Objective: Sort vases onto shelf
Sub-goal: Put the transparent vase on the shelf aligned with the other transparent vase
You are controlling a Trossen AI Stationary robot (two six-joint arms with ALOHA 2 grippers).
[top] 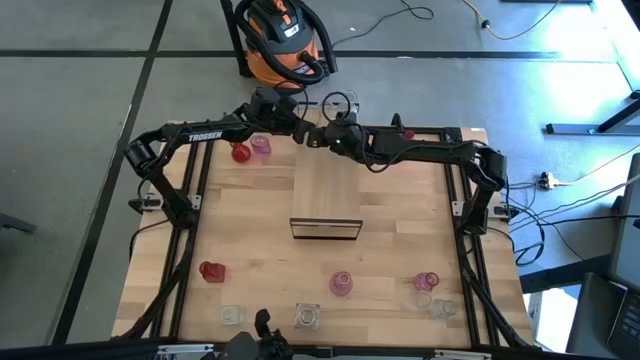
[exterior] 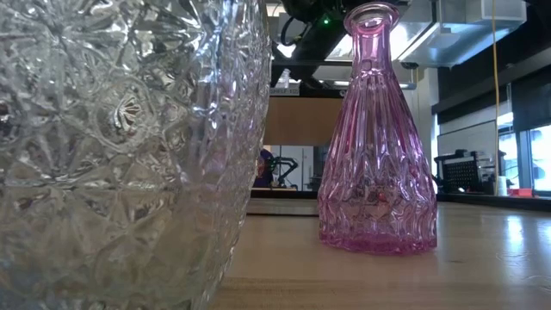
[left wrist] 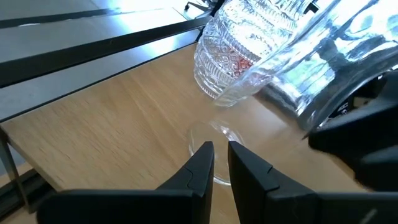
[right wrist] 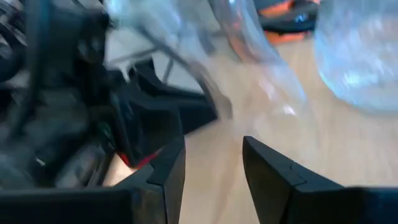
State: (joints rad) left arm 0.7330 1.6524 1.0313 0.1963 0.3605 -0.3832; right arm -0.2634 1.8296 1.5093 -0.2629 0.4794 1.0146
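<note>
Both grippers meet at the bench's far edge: left gripper (left wrist: pixel 221 163) fingers nearly together, right gripper (right wrist: pixel 211 163) fingers apart, clear vases (left wrist: pixel 231 59) beside them.

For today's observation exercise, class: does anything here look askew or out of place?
Yes: in the left wrist view a clear vase leans steeply beside an upright clear one, just beyond the left gripper's shut fingers. What props it is unclear.

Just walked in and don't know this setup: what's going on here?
Two dark robot arms meet at the table's far edge, over the far end of the light-wood shelf, which has clear vases on it. The left gripper has its fingers nearly together; the right gripper is open, holding nothing. Clear glass vases stand just ahead. Red, pink and clear vases wait around the table.
</note>
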